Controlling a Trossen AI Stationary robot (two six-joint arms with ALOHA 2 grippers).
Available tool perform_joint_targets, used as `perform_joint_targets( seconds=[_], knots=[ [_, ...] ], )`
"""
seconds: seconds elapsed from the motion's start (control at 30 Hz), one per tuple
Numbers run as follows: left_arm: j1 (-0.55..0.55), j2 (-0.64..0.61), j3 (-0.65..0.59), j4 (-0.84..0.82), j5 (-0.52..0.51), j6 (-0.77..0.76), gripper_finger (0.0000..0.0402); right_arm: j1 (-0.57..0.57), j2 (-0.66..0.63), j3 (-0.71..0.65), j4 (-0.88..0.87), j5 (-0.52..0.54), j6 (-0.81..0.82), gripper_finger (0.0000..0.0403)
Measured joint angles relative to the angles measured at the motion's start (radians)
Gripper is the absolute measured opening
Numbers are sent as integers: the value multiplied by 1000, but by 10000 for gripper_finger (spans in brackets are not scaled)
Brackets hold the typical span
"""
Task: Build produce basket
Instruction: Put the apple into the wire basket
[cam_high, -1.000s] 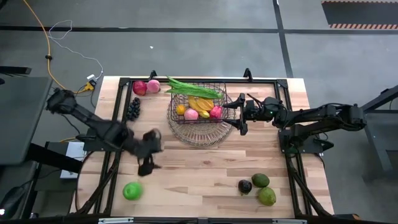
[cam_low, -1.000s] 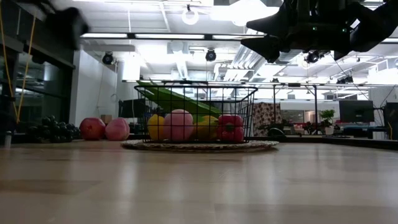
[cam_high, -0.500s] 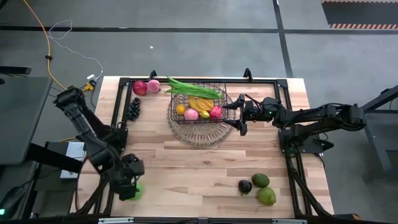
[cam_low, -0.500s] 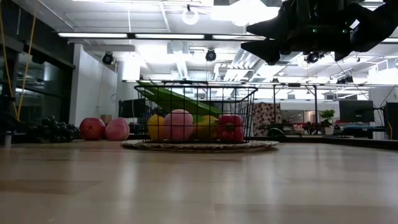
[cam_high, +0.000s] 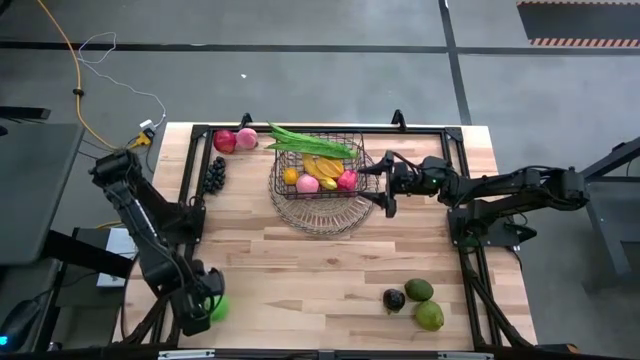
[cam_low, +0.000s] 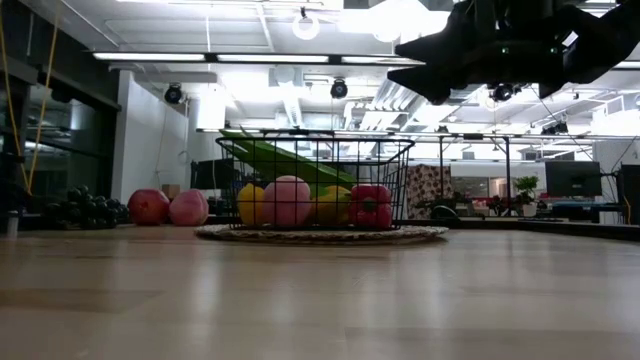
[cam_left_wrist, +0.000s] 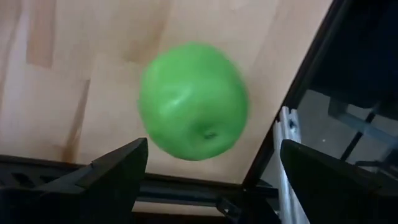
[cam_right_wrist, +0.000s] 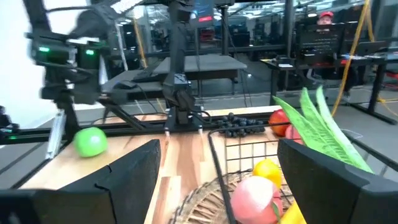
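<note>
Two dark arms show from above: the left gripper (cam_high: 203, 303), fingers spread wide, hangs over a round green apple (cam_high: 216, 307) at the table's near left corner, while the right gripper (cam_high: 385, 185), also open, waits beside the dark rectangular wire-mesh basket (cam_high: 362, 163) holding pink, yellow and red produce (cam_high: 308, 183) and long green pods (cam_high: 305, 141). At table height the basket stands on a round woven wicker mat (cam_low: 320, 234), with two red-pink fruits (cam_low: 168, 208) and what looks like a dark grape cluster (cam_low: 88, 208) apart to its left. The left wrist view shows the apple between its spread fingers (cam_left_wrist: 115, 176), untouched, and the right wrist view looks past open fingers (cam_right_wrist: 320, 180) at the basket's rim.
</note>
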Motion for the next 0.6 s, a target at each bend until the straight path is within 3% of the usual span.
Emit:
perform_joint_targets(
  seconds=[0.23,0.43,0.6],
  knots=[
    [1,107,132,-119,-76,90,353,-1,0,0,-11,24,-23,314],
    [1,221,166,-127,3,186,353,-1,0,0,-11,23,-42,314],
    [1,280,167,-145,-6,243,353,-1,0,0,-11,23,-49,314]
  ],
)
